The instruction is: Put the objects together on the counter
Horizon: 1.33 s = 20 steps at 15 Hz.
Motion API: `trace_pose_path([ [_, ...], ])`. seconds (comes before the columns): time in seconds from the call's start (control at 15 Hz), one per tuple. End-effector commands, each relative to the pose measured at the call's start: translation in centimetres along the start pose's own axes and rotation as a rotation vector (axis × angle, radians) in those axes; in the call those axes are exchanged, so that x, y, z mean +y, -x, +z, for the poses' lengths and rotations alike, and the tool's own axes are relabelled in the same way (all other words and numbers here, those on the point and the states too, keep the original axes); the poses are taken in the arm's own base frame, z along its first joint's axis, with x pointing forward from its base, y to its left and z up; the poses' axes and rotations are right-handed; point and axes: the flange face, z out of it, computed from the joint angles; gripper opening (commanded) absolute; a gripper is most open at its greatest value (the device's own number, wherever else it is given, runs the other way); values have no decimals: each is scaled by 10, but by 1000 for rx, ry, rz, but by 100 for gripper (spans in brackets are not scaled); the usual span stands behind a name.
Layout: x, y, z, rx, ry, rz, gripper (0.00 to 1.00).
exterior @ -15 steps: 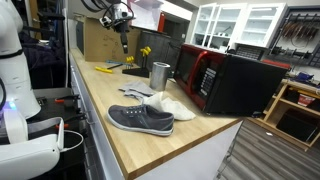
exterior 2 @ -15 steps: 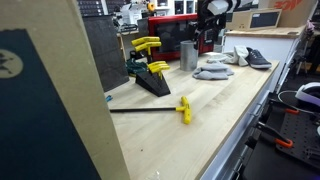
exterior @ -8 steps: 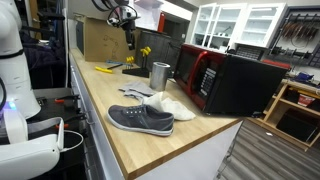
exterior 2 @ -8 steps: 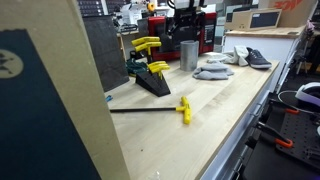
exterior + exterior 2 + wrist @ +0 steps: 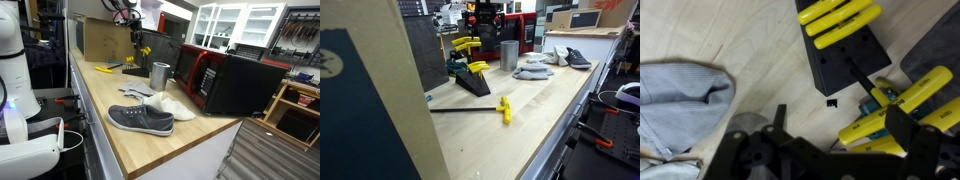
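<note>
Gripper (image 5: 135, 38) is hanging over the far end of the counter (image 5: 115, 150), jaws spread wide and gripping nothing; the wrist view shows bare wood along with yellow-handled keys and a grey cloth.

Directly under it a black stand (image 5: 845, 55) is holding yellow-handled keys (image 5: 838, 20), with more of them sticking out just beside the gripper. Cardboard box (image 5: 100, 40) is standing behind, and the black-and-red microwave (image 5: 225, 80) is taking up the back of the counter.

Steel cup (image 5: 160, 75) is standing upright just beside the stand; its inside is partly showing.

Yellow hand tool (image 5: 504, 108) is lying flat, well apart from the rest. Its black shaft is running across the counter, with the yellow handle at the front-edge end.

White cloth (image 5: 165, 105) is lying crumpled near the cup. Grey sneaker (image 5: 140, 120) is sitting on its sole, touching the cloth and lying diagonally; toe direction is unclear.
</note>
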Motion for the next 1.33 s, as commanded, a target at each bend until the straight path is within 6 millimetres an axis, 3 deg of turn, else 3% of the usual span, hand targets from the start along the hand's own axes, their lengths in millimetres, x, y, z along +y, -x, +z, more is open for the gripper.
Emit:
trace_pose_path([
  [0.0,-32,-8,-11,12,-61,100,100],
  [0.4,-67,-22,-20,22,-112,266,100],
  [0.93,-80,-33,12,14,-81,413,100],
  [1.0,-81,-35,15,14,-79,426,75],
  [1.07,-82,-36,17,13,-78,435,74],
  [1.27,-84,-39,14,12,-86,452,51],
])
